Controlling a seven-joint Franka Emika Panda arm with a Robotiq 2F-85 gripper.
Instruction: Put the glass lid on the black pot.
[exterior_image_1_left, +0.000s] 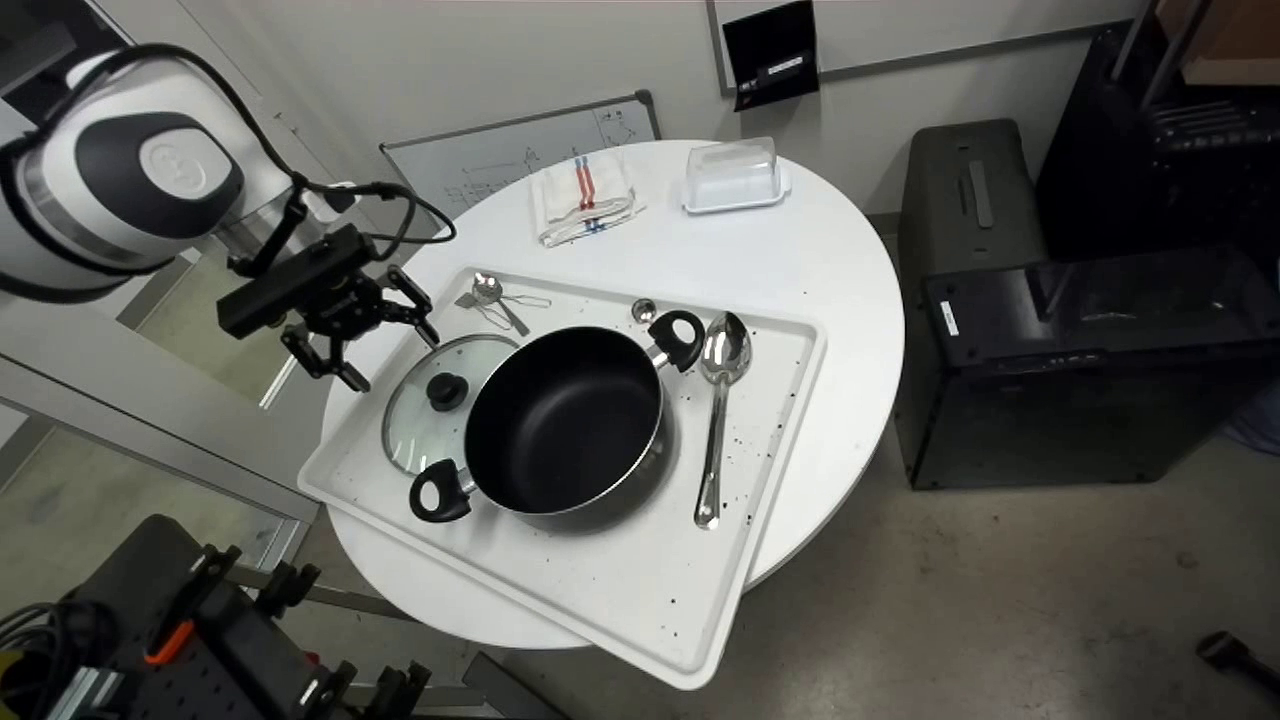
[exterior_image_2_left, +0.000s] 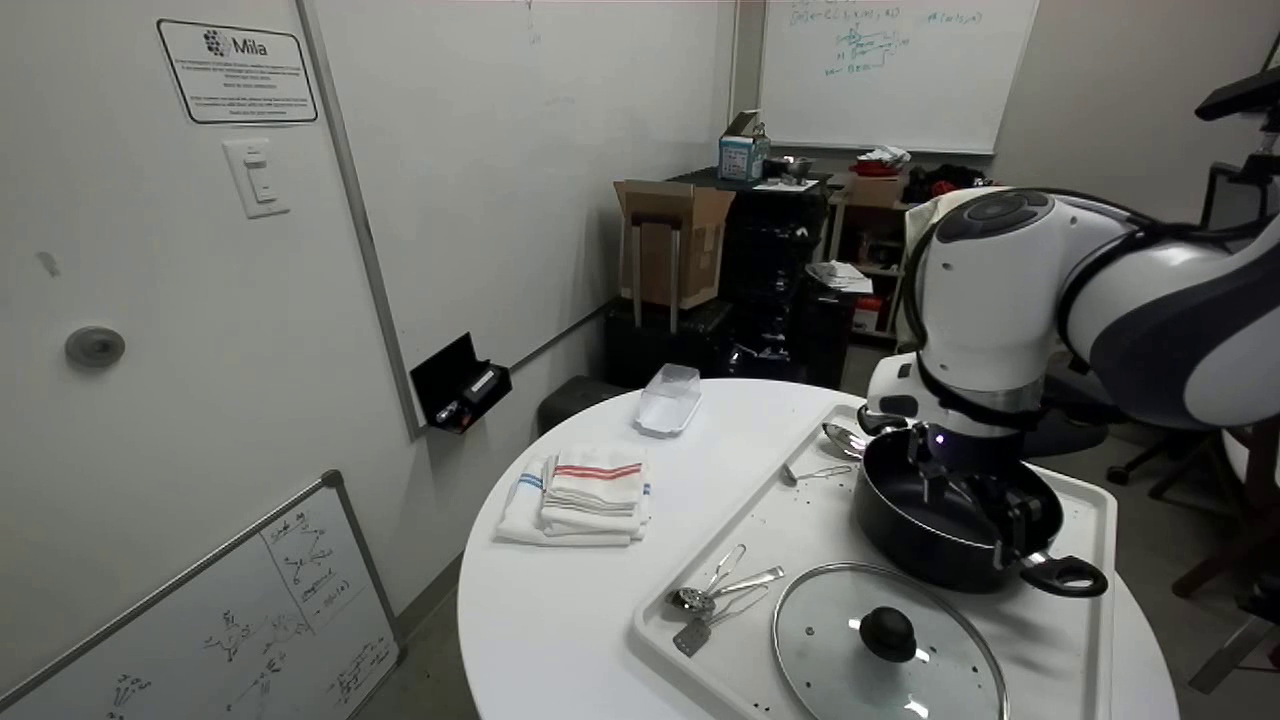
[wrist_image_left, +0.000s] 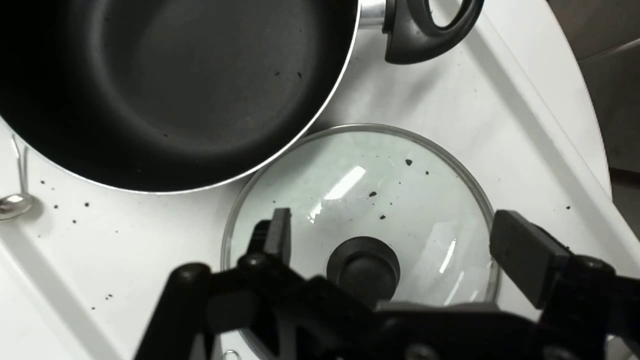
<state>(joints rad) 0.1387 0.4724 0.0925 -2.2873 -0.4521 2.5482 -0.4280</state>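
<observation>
Hanging at the left in an exterior view: gripper (exterior_image_1_left: 395, 360), jaws spread wide, holding nothing. Wrist view puts the black knob (wrist_image_left: 364, 270) of the glass lid (wrist_image_left: 360, 210) in the gap between the fingers (wrist_image_left: 525, 257); gripper body hides part of both. Height above it: well clear.

Next to the right, the lid itself: round, clear, thin metal rim, lying knob up on the white tray (exterior_image_1_left: 620, 600) beside the black pot (exterior_image_1_left: 565, 420). Pot blocks its right edge; touching or apart, cannot tell. Dark specks (wrist_image_left: 372, 194) show on or under the glass, unclear which.

Past it, small metal utensils (exterior_image_1_left: 487, 289), bunched, thin handles overlapping, hard to separate.

Then the pot: upright, uncovered, deep, two loop handles. Wrist view crops it at top and left. In an exterior view the arm (exterior_image_2_left: 980, 300) covers much of its inside, and the lid's lower edge runs out of frame.

Far right, long silver spoon (exterior_image_1_left: 718, 395), bowl just beside a pot handle.
</observation>
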